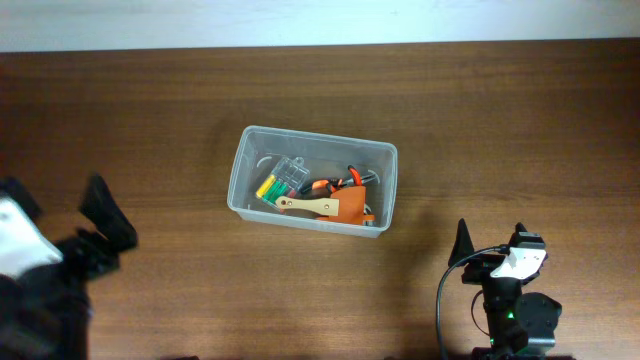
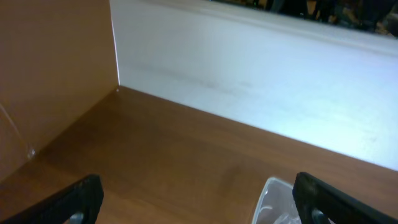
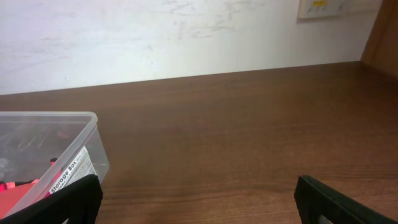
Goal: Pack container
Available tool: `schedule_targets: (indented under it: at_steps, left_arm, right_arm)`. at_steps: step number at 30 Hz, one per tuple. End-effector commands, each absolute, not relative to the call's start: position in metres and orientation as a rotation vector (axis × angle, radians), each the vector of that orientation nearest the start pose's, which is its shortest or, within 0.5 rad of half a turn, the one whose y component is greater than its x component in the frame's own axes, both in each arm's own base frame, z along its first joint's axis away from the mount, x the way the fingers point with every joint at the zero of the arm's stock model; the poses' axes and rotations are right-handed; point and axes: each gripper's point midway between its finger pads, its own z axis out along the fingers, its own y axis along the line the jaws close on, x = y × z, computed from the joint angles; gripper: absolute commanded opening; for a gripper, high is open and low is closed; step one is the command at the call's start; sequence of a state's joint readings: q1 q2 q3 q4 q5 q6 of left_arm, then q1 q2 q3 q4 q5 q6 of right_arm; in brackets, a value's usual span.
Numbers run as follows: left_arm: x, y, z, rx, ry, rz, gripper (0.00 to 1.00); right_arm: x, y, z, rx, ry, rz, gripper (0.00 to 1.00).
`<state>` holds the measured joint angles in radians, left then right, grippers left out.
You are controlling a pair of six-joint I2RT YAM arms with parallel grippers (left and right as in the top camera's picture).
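The container (image 1: 320, 136), a clear plastic tub, sits mid-table. Inside it lie a small clear case of yellow and green screwdrivers (image 1: 280, 180), orange-handled pliers (image 1: 345, 182) and an orange tool with a pale wooden handle (image 1: 335, 207). My left gripper (image 1: 58, 205) hovers open at the lower left, well away from the tub. In the left wrist view its gripper (image 2: 199, 205) holds nothing, and a corner of the container (image 2: 273, 199) shows by the right finger. My right gripper (image 1: 492, 240) is open at the lower right. In the right wrist view that gripper (image 3: 199, 205) is empty, with the container (image 3: 62, 124) to its left.
A white wall (image 3: 186, 37) runs along the table's far edge. A brown wooden panel (image 2: 56, 74) stands at the left side of the table. Bare wooden tabletop (image 1: 500, 120) surrounds the tub.
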<state>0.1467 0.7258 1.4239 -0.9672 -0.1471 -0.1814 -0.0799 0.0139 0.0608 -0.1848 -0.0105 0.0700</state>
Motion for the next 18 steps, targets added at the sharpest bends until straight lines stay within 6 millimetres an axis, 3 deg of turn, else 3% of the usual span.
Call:
schedule_targets:
  at_steps: [1,11,18]
  left_arm:
    - [0.196,0.053,0.388,-0.405,1.793,0.096,0.99]
    - [0.210,0.043,0.286,-0.356,1.794,0.033,0.99]
    - [0.214,0.044,0.231,-0.361,1.821,0.036,0.99]
  right_arm:
    - [0.241,-0.021,0.153,0.128,1.700,-0.017,0.99]
    - [0.241,-0.021,0.153,0.128,1.700,-0.017,0.99]
    - [0.241,-0.021,0.153,0.129,1.700,-0.016,0.99]
